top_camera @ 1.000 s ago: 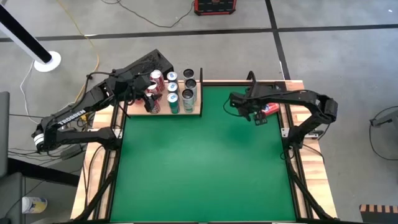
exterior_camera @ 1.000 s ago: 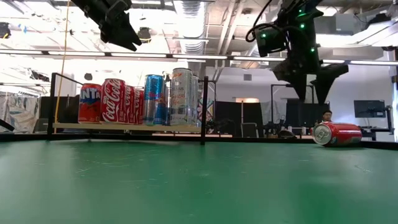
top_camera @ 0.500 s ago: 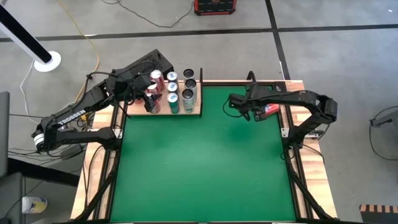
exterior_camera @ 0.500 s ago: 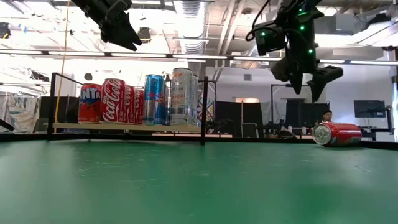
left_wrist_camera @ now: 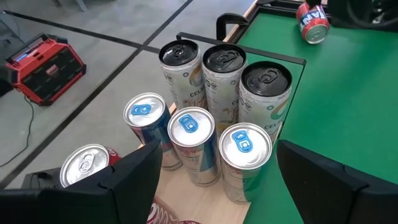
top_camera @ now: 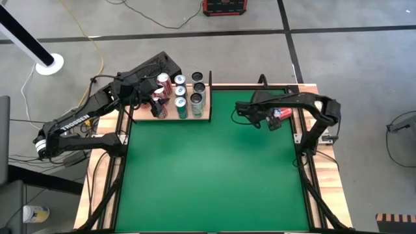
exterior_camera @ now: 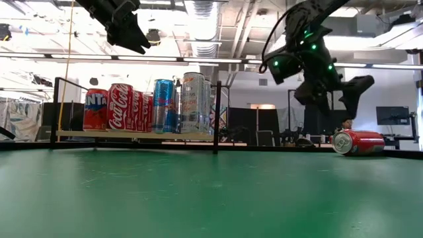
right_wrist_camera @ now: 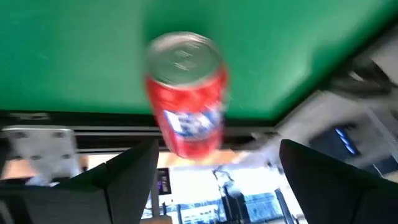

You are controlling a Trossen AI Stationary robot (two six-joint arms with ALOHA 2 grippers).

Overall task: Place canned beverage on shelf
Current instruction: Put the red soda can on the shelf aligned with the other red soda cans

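High view: two arms work over the green table. The shelf, a pale-wood board at the table's 11 o'clock corner, carries upright cans in rows. The left wrist view allows a count of seven can tops: three tall pale cans with dark lids, three cans with silver lids and blue tabs, and one red can partly hidden behind the gripper finger. Further red cans stand behind these; in the low view a Fanta can and a Coca-Cola can are readable at the near end of the row, but the total cannot be counted with certainty because the cans overlap.

One canned beverage remains off the shelf. It is red and lies on its side at the table's 2 o'clock edge, against the border strip. In the right wrist view its silver top and red body are blurred and its label is unreadable.

Right gripper: fingers spread, nothing between them, positioned above the lying can, slightly toward the table centre. The low view shows it raised clear of the can, not touching.

Left gripper: suspended over the shelf's cans, fingers spread, gripping nothing. Its fingertips are visible in the wrist view.
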